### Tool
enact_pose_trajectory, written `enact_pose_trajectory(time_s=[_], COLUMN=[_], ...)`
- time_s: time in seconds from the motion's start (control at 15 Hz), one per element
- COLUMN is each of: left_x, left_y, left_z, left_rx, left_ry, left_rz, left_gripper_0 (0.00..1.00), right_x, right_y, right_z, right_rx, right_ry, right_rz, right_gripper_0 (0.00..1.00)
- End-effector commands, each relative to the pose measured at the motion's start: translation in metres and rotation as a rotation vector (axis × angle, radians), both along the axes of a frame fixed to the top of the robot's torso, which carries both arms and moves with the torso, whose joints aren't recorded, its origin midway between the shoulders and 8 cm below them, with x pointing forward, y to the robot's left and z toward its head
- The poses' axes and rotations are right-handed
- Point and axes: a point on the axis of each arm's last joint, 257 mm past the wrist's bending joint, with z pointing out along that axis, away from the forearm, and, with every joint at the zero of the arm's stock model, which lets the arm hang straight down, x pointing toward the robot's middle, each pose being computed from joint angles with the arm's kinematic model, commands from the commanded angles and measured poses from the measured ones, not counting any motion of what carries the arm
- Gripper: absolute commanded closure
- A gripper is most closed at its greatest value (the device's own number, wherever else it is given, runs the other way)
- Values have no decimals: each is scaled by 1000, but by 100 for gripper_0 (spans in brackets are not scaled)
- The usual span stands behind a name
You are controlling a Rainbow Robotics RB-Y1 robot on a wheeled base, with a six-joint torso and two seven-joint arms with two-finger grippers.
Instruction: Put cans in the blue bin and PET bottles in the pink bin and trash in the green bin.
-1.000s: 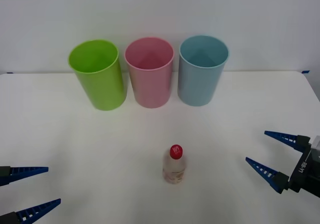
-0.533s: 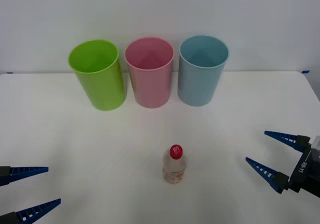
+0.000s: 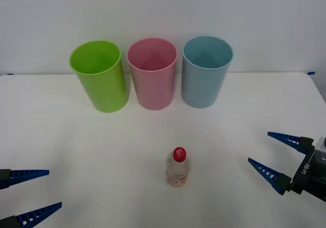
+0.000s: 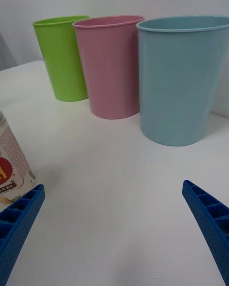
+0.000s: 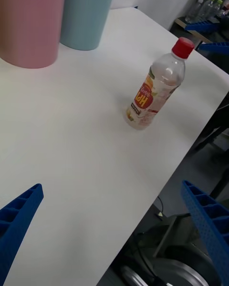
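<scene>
Front view: right gripper (image 3: 270,151) low to the right of the PET bottle (image 3: 178,167), ribbed blue fingers (image 3: 265,173) spread wide, holding nothing; left gripper (image 3: 38,192) parked off its left, likewise agape. Clear plastic, red-capped, upright on the white table (image 3: 76,151). Behind it, smooth tapered green bin (image 3: 100,77), pink bin (image 3: 152,74), blue bin (image 3: 205,72).

Three bins stand in a row at the back of the surface (image 3: 61,136): the green bin (image 3: 100,76) on the left, the pink bin (image 3: 152,74) in the middle, the blue bin (image 3: 206,72) on the right, each just beside the next. The PET bottle (image 3: 178,167) stands upright well in front of them, between the left gripper (image 3: 36,192) at the near left edge and the right gripper (image 3: 266,150) at the near right.
</scene>
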Motion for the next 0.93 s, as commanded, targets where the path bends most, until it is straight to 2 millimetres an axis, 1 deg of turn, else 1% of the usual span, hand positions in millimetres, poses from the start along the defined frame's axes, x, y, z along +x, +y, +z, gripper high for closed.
enact_pose_trajectory(time_s=[0.07, 0.27, 0.53, 0.93], left_x=[0, 0, 0, 0], left_y=[0, 0, 0, 0], left_z=[0, 0, 0, 0], left_rx=[0, 0, 0, 0], left_ry=[0, 0, 0, 0], left_rz=[0, 0, 0, 0], left_gripper_0=[0, 0, 0, 0], right_x=[1, 2, -2, -18], right_y=[0, 2, 11, 29], right_z=[1, 7, 13, 14], right_rx=[-2, 10, 24, 37], right_ry=[-7, -21, -45, -46], right_rz=[1, 4, 42, 131], right_gripper_0=[0, 0, 0, 0])
